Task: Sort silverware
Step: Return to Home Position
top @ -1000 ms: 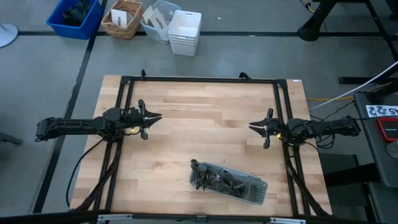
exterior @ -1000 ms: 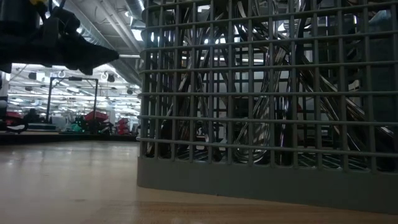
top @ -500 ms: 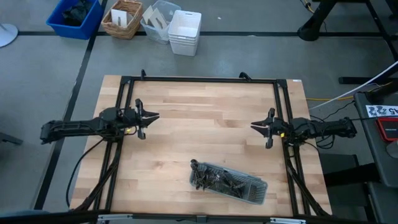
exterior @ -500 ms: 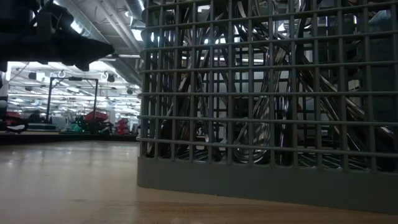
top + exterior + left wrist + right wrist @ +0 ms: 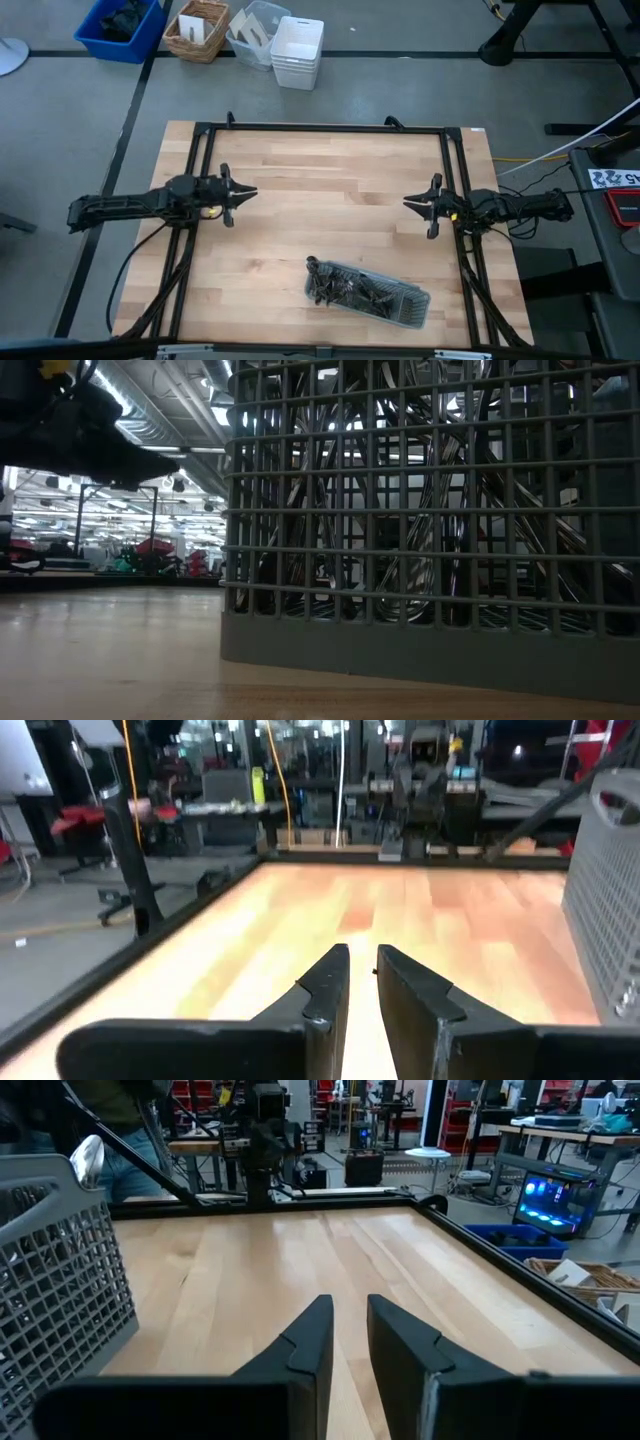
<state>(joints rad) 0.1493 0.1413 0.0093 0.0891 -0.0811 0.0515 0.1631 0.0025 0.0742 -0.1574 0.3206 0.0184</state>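
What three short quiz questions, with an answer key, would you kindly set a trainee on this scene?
1. True or false: the left gripper is holding a fork.
2. Where is the silverware? A: in the grey mesh tray. B: on the floor. C: held by both grippers.
3. In the high view, which gripper is the tray nearer to?

Key: 1 false, its fingers hold nothing. 2 A. 3 the right gripper.
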